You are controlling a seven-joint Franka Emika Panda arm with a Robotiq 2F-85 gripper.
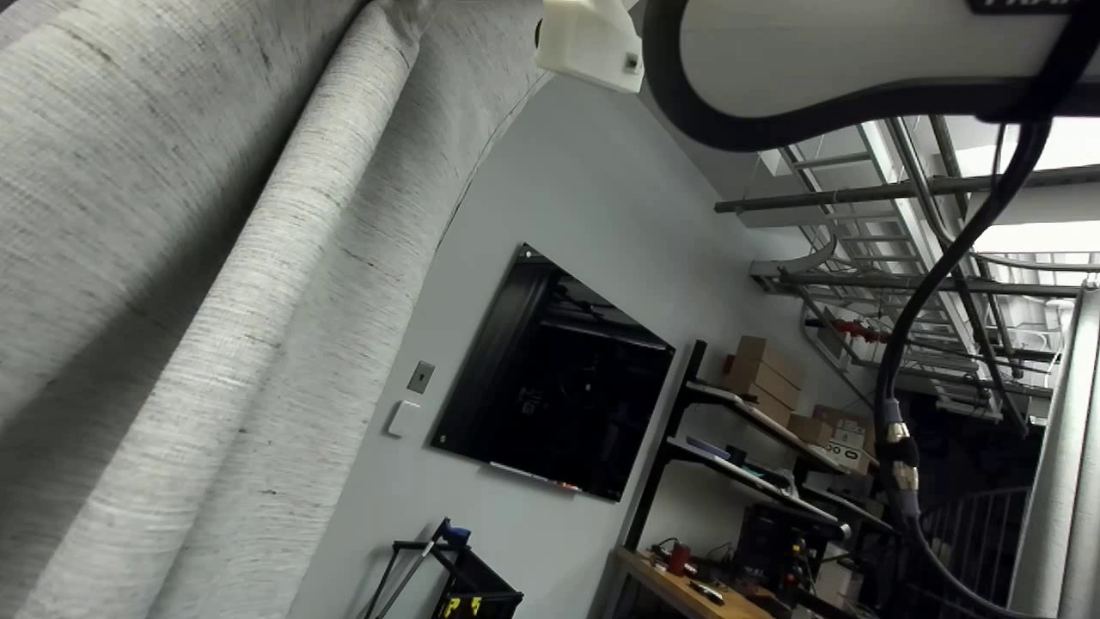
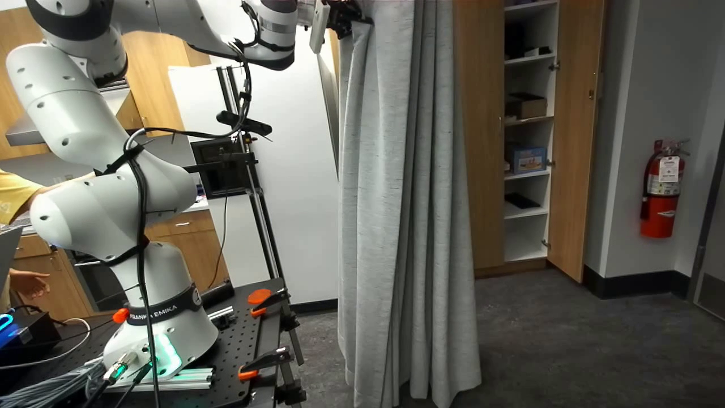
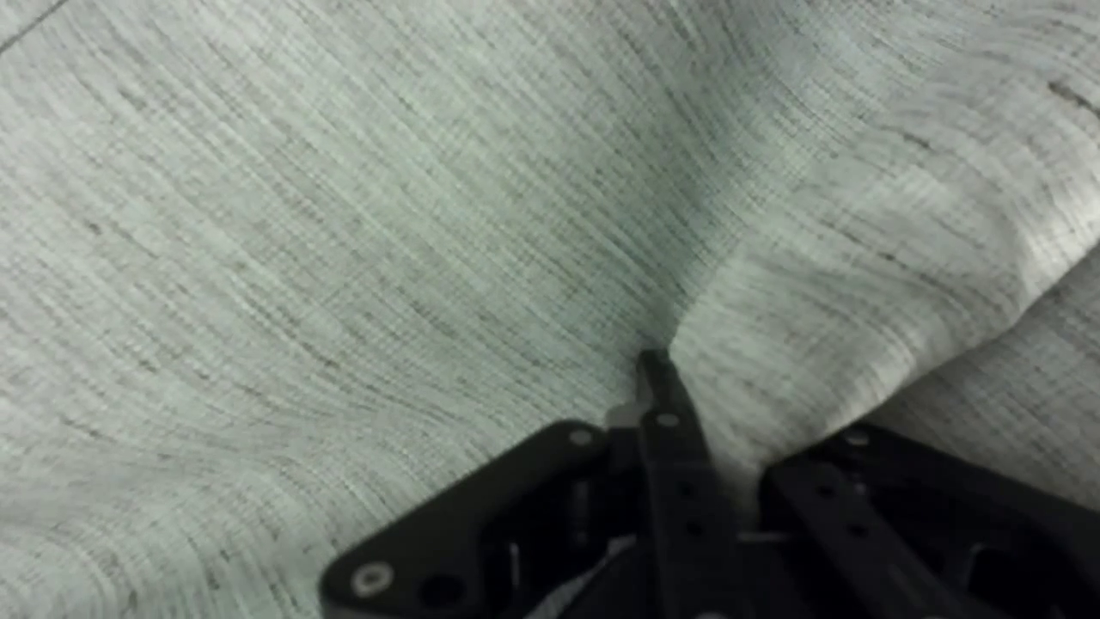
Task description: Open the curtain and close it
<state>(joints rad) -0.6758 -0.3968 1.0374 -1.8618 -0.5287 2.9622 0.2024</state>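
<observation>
Curtain (image 2: pixel 388 198): grey, pleated; hangs at three o'clock of the robot arm (image 2: pixel 113 170) in an exterior view. Hand (image 3: pixel 729 460): at curtain's eleven o'clock, grips it. Step: likely drawing, opening or closing unclear. Next: steady sideways pull.
</observation>
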